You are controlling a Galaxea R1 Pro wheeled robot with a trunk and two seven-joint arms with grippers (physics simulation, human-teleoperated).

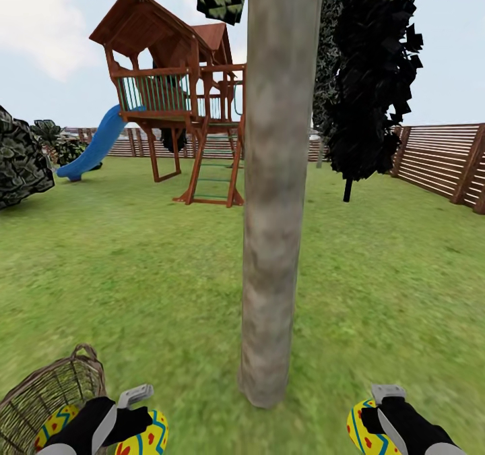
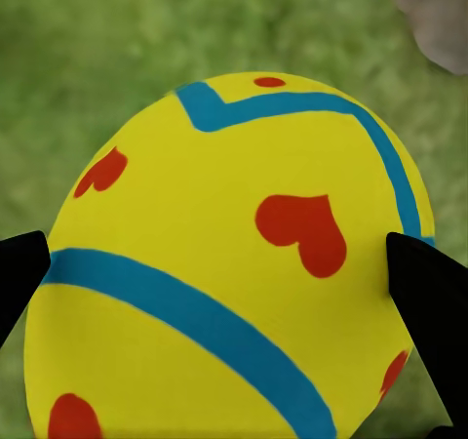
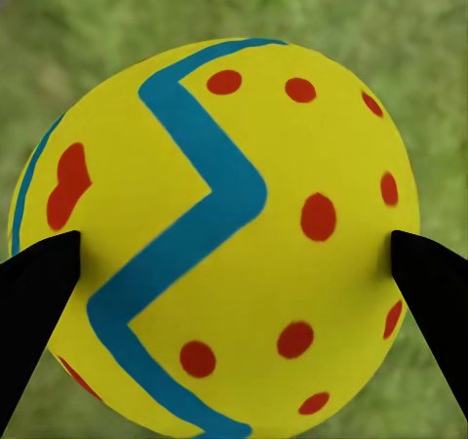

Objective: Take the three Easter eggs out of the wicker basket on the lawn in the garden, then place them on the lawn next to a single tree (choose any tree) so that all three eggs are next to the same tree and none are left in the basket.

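yellow eggs in both grips, tree straight ahead

yellow and blue-banded, one egg [image 1: 151, 435] sits pinched in the left gripper [image 1: 138, 411], its dark fingers [image 2: 429, 293] pressing either flank in the left wrist view with grass blurred behind. the right gripper [image 1: 377, 421] pinches a second egg [image 1: 364, 431] the same way; the right wrist view has the black fingers [image 3: 39, 302] tight on both sides of the zigzag band. a third egg [image 1: 57, 422] lies in the wicker basket [image 1: 47, 391], which stands on the lawn [image 1: 135, 273] at the left arm's side, near the tree.

the tree [image 1: 276, 192] rises just in front of the robot, its pale trunk meeting the grass between the two arms. beyond it stand the wooden playset [image 1: 178, 91] with its blue slide [image 1: 94, 148], a black-leaved tree [image 1: 370, 84] and the slatted fence [image 1: 438, 158].

judging by this, the carrying step is done for two eggs and the placing is at hand. the next move calls for lowering each gripper toward the grass close by the trunk's foot, then spreading the fingers gently so the eggs settle rather than roll. after that, the basket's last egg wants fetching.
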